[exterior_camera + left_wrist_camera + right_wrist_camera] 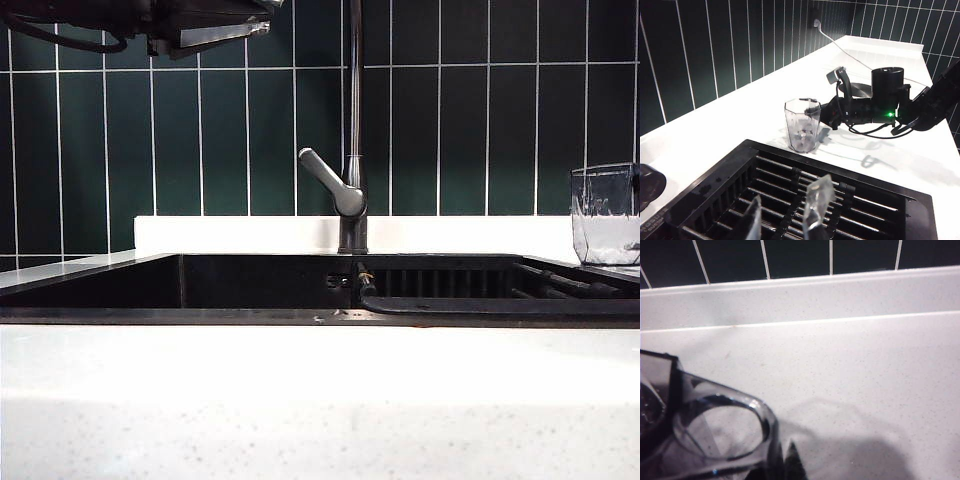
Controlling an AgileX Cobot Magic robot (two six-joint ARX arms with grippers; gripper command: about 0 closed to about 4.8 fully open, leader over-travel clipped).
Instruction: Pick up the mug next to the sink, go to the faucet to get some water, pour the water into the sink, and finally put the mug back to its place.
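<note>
The clear faceted mug (pixel 605 215) stands upright on the white counter at the right end of the sink (pixel 250 285), just past the ribbed rack (pixel 805 195). Seen from the left wrist, the mug (pixel 802 125) has my right gripper (pixel 819 114) against its upper side. Close up, the right gripper (pixel 790 462) is shut just beside the outer edge of the mug's handle loop (pixel 767 422). My left gripper (pixel 790 189) hangs open over the rack with nothing between its clear fingers. The faucet (pixel 352 130) rises behind the sink's middle, its grey lever (pixel 330 180) angled to the left.
Part of the left arm (pixel 190 25) shows at the top left of the exterior view. A white cable (pixel 850 50) runs along the counter from a wall socket (pixel 816 22) behind the right arm. A low white ledge (pixel 790 300) meets the dark green tiled wall.
</note>
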